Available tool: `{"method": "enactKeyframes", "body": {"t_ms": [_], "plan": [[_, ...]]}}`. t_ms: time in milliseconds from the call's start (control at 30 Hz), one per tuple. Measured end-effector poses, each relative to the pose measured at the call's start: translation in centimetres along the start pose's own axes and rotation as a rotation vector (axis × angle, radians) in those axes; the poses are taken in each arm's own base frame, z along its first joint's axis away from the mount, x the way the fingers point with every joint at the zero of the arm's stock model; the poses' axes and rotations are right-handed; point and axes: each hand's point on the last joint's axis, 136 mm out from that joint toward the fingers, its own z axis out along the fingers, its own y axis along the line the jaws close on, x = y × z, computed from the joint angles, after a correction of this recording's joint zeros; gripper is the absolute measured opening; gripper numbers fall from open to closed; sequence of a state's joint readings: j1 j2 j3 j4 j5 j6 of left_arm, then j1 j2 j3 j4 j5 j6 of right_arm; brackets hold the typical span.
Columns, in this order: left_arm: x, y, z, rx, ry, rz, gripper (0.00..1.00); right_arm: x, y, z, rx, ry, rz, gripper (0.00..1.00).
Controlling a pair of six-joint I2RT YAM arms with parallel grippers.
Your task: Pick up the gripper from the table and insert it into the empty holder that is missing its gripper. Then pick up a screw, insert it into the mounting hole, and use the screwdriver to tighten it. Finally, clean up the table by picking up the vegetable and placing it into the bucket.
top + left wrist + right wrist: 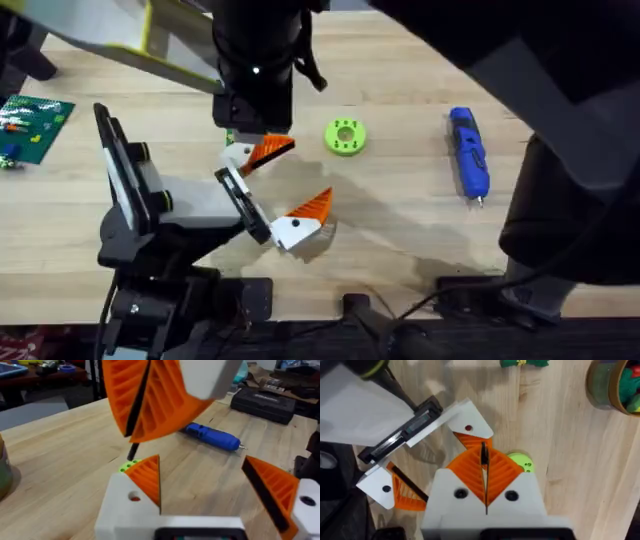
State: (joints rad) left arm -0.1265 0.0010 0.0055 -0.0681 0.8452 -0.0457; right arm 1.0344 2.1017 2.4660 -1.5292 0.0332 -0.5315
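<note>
My left gripper [200,462] is open on the table [400,230]. One of its fingers is the gripper [145,482], an orange ribbed wedge whose white base has a red-lit hole. It sits on the black holder [245,205]. The other finger [272,490] has a black dot on its base. My right gripper [485,467] reaches across and hangs just above the red-holed finger. It is shut on a thin black pin [132,452] that points down. The blue screwdriver [468,152] lies to the right. The green vegetable [525,362] lies near the yellow bucket [615,385].
A lime-green disc with holes [346,137] lies just beyond the two grippers. A green circuit board [30,125] sits at the table's far left. The right arm's dark bulk covers the top right of the overhead view. Bare wood lies between the disc and the screwdriver.
</note>
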Motion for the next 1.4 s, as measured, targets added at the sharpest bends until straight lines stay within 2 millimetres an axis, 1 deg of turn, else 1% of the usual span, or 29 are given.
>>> {"method": "enactKeyframes", "body": {"t_ms": [333,733,1100,1200,1400], "plan": [[0.0,0.0,0.0,0.000,0.000,0.000,0.987,-0.2,0.6,0.0,-0.004,0.003,-0.018,0.010],[0.0,0.0,0.0,0.000,0.000,0.000,0.987,-0.3,0.6,0.0,-0.003,0.002,-0.044,0.010],[0.0,0.0,0.0,0.000,0.000,0.000,0.987,-0.5,0.5,0.9,-0.008,0.010,-0.044,0.010],[0.0,0.0,0.0,0.000,0.000,0.000,0.987,-0.6,0.7,1.2,-0.013,0.017,-0.047,0.010],[0.0,0.0,0.0,0.000,0.000,0.000,0.987,-0.7,1.1,1.2,-0.032,0.012,-0.049,0.010]]}}
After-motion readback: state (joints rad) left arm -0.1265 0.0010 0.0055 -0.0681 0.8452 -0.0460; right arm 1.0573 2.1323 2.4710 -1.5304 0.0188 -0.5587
